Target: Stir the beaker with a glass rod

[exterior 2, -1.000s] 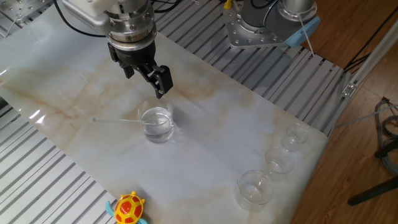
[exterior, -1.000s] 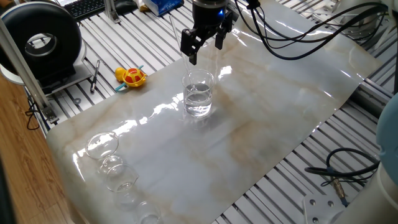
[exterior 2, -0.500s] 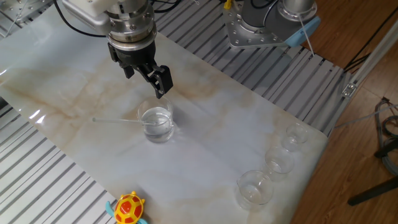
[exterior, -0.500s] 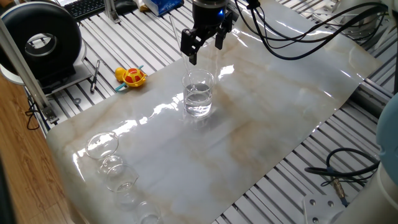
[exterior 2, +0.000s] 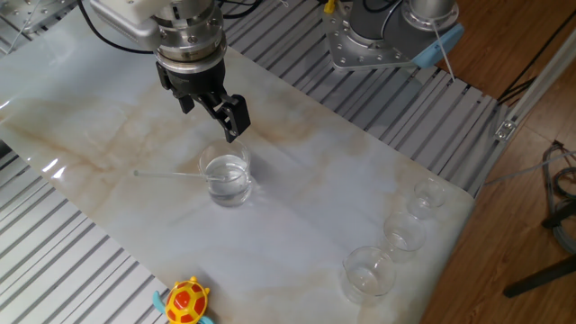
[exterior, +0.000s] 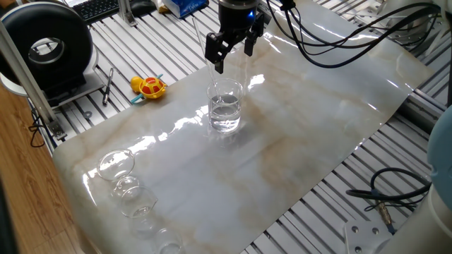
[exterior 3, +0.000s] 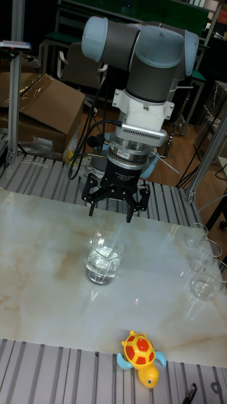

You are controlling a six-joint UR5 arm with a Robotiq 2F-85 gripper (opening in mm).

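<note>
The beaker point(exterior: 225, 106) point(exterior 2: 226, 178) point(exterior 3: 104, 257) stands upright near the middle of the marble sheet, part full of clear liquid. The glass rod point(exterior 2: 171, 175) has one end in the beaker and leans out over its rim to the left in the other fixed view; it barely shows in the remaining views. My gripper point(exterior: 232, 53) point(exterior 2: 211, 112) point(exterior 3: 113, 208) hangs open a short way above and just behind the beaker. Nothing is between its fingers, and it touches neither the rod nor the beaker.
A yellow and red toy turtle point(exterior: 149, 87) point(exterior 2: 186, 301) point(exterior 3: 142, 353) lies just off the sheet's edge. Several small round glass vessels point(exterior: 120, 176) point(exterior 2: 396, 234) point(exterior 3: 202, 265) cluster at one corner. A black round device point(exterior: 46, 49) and cables sit beyond the sheet.
</note>
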